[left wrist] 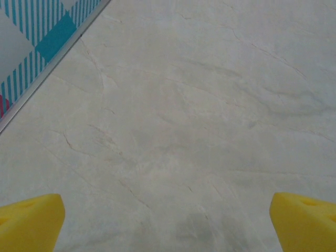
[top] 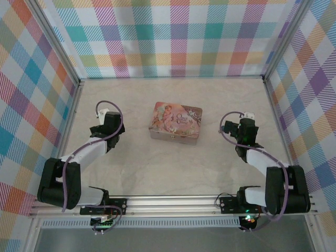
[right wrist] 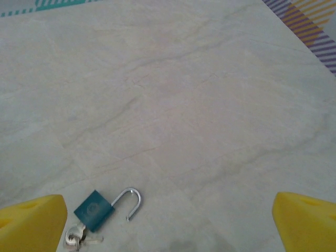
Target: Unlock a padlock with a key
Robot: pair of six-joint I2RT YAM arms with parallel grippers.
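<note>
both the left gripper (left wrist: 168, 223) and right gripper (right wrist: 168, 223) stood wide open, holding nothing, while the teal padlock (right wrist: 94, 210) lay diagonally on the table (right wrist: 210, 105) beside a right finger (right wrist: 31, 220), open shackle (right wrist: 135, 201) pointing up-right, key (right wrist: 77, 239) at its lower-left end.

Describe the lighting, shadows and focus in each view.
Top external: even, soft light with no glare; the tin box is sharp and casts hardly any shadow. Left wrist: the table veining reads softly, and the yellow fingertips blur at the bottom corners. Right wrist: the padlock and keys are slightly soft, with a faint dark patch at bottom centre.
</note>
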